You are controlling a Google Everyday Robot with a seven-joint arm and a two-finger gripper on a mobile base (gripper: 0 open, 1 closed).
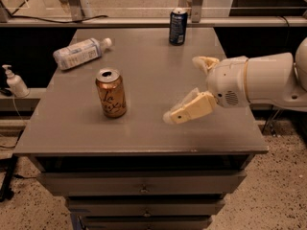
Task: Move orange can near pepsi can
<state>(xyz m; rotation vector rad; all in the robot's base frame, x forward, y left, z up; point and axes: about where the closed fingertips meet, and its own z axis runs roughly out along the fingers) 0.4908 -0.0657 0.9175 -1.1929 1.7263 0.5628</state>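
Observation:
The orange can (pixel 111 93) stands upright on the grey table (pixel 144 133), left of the middle. The pepsi can (pixel 178 27) stands upright at the far edge of the table, right of the middle. My gripper (pixel 184 87) reaches in from the right over the table's right half. Its two cream fingers are spread apart and hold nothing. It is to the right of the orange can, about a can's height away from it, and well in front of the pepsi can.
A clear plastic bottle (pixel 80 53) lies on its side at the table's far left. A small pump bottle (pixel 15 82) stands on a ledge left of the table. Drawers sit below the table front. A rail runs behind the table.

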